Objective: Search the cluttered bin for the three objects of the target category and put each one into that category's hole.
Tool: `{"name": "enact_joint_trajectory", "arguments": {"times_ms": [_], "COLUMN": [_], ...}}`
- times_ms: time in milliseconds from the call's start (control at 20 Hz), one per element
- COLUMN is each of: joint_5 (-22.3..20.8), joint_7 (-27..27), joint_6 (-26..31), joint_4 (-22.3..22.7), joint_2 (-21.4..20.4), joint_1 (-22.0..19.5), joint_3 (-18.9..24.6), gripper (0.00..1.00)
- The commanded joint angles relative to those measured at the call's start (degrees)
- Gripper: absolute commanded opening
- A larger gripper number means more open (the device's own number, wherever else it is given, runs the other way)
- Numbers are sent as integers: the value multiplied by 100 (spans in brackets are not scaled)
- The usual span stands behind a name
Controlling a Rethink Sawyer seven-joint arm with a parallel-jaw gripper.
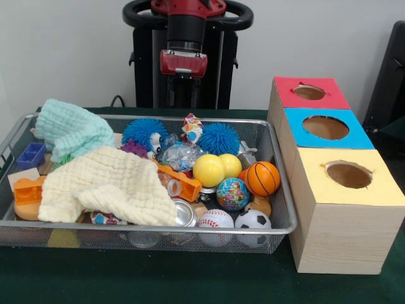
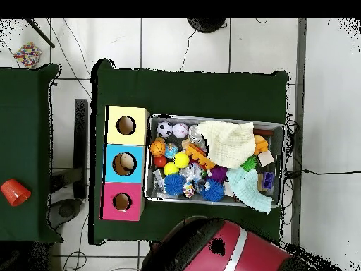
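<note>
Front view, and the red and black robot arm (image 1: 183,44) hangs drawn back above the far rim of the wire-mesh metal bin (image 1: 262,240); whether its end effector is apart or together cannot be told from here. The risk from this position, by the look of it: two rumpled cloths, a cream muslin cloth (image 1: 111,187) and a mint-green muslin cloth (image 1: 73,130), blanket the bin's left half and could hide a target or snag on a descent. The balls look like the likely category, crowded at the bin's right end: a yellow ball (image 1: 209,170), a small orange basketball (image 1: 262,178), a globe-printed ball (image 1: 232,194), a baseball (image 1: 216,220), a soccer ball (image 1: 252,220). Packed touching, smooth and round, they could roll or squirt aside. The wooden box with red, blue and yellow holed tops (image 1: 335,209) stands just beside the bin.
</note>
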Motion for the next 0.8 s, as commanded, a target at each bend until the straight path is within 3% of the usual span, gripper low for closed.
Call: {"name": "enact_joint_trajectory", "arguments": {"times_ms": [50,200,800], "joint_5": [-78,-78,38], "joint_7": [1127,1141,1145], "joint_6": [-878,-1157,-1693], "joint_4": [-483,-503,-1332], "joint_2": [539,831,1812], "joint_1": [50,56,-231], "joint_3": [229,195,305], "gripper": [100,100,100]}}
